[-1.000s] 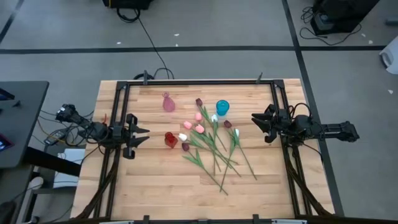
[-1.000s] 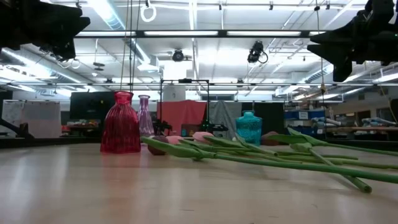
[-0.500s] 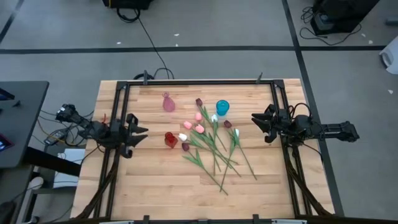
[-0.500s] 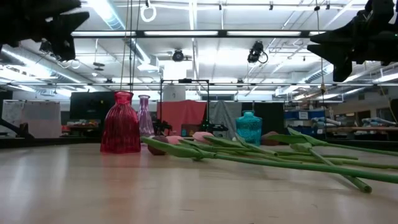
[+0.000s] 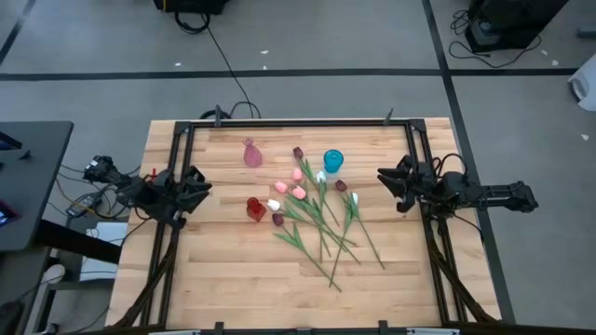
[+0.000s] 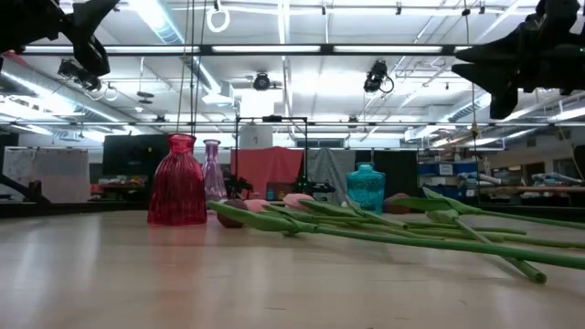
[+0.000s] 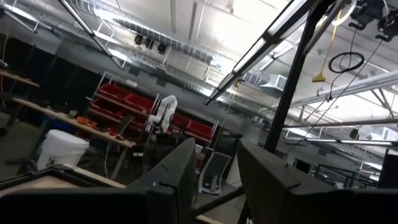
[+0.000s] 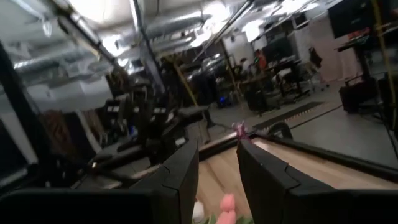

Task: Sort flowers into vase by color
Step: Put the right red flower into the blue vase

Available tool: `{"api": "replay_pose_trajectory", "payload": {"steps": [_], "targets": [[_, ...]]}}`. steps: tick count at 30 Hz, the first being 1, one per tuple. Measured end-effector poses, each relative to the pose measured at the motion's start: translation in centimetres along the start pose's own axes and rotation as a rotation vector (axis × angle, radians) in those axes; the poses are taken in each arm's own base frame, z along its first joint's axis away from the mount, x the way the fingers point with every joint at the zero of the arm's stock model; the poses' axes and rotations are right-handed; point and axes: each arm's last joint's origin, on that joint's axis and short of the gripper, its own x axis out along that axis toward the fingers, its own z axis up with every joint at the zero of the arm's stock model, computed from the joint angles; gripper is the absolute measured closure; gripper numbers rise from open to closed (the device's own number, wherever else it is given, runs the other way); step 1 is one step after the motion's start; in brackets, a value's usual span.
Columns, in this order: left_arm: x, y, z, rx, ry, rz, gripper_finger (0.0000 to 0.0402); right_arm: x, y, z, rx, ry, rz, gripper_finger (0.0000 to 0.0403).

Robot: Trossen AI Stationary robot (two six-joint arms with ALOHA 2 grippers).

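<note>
Several artificial tulips lie flat in a loose pile mid-table, with white, pink and maroon heads toward the far left and green stems crossing toward the near right; in the low view the tulips rest on their stems and leaves. A red vase, a pink vase and a teal vase stand upright around the heads. My left gripper hovers open at the table's left edge, tipped upward. My right gripper hovers open at the right edge, pointing toward the flowers; a pink head shows past its fingers.
A black frame rail runs along the table's far edge and down both sides beneath the arms. Bare wood spans the near edge of the table. In the low view the red vase, pink vase and teal vase stand behind the stems.
My left gripper has drawn back toward the table's left edge, risen and tipped upward. The right arm, the flowers and the vases have stayed where they were.
</note>
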Motion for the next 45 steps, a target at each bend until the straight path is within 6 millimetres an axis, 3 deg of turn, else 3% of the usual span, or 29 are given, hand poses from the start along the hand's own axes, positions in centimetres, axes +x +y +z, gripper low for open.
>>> {"api": "replay_pose_trajectory", "payload": {"steps": [10,13,15,21,26,32,35,38,45], "targets": [[0.0,0.0,0.0,0.005,0.004,0.001,0.0277,-0.1,0.1,1.6,0.033,-0.185,-0.08,0.0277],[0.0,0.0,-0.1,0.007,0.008,0.002,0.0277,-0.1,0.1,1.6,0.114,-0.187,-0.058,0.0277],[0.0,0.0,-0.1,0.01,0.012,0.005,0.0277,0.1,0.1,1.2,0.132,-0.129,-0.042,0.0277],[0.0,0.5,-0.1,0.077,-0.006,0.165,0.0277,1.1,0.1,-1.2,0.137,0.291,-0.105,0.0283],[-0.1,0.7,0.1,0.187,-0.012,0.252,0.0277,2.7,0.7,-1.5,0.079,0.446,-0.138,0.0289],[0.0,0.3,0.1,0.33,-0.001,0.089,0.0277,5.1,1.0,-0.8,-0.136,0.496,-0.273,0.029],[0.0,-0.2,-0.1,0.393,0.001,-0.06,0.0277,6.2,1.3,-0.4,-0.147,0.539,-0.287,0.029],[0.0,-0.3,-0.1,0.416,-0.003,-0.099,0.0277,7.0,1.7,-0.1,-0.12,0.623,-0.312,0.029],[-0.1,0.6,0.3,0.383,-0.004,0.219,0.0277,9.2,3.2,0.3,-0.079,0.882,-0.408,0.029]]}}
